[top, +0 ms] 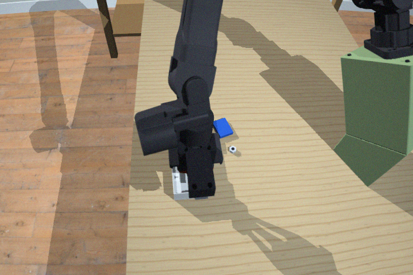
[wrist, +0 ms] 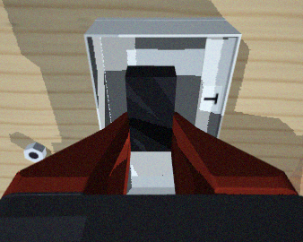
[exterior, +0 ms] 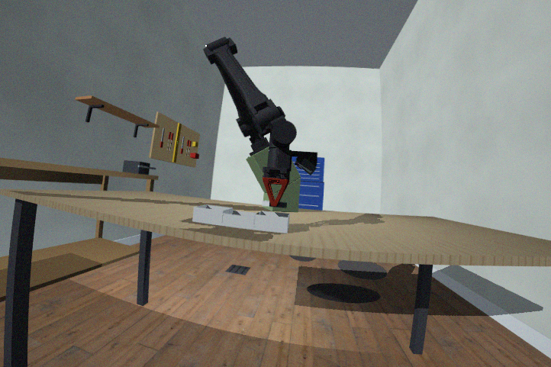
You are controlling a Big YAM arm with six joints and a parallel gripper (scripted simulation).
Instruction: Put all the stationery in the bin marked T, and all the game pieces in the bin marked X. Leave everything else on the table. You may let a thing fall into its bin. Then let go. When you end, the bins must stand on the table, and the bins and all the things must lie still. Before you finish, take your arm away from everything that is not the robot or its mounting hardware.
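My gripper has red fingers and is shut on a black block. It holds the block flat, straight above the open grey bin with a T mark on its right wall. In the top view the gripper covers most of that bin, the near end of the bin row; the other bins are hidden by the arm. In the exterior view the gripper hangs a little above the right end of the grey bin row. A flat blue block lies on the table right of the bins.
A small metal nut lies right of the bins, and it also shows in the wrist view. The green robot base stands at the table's right edge. The bins sit near the table's left edge.
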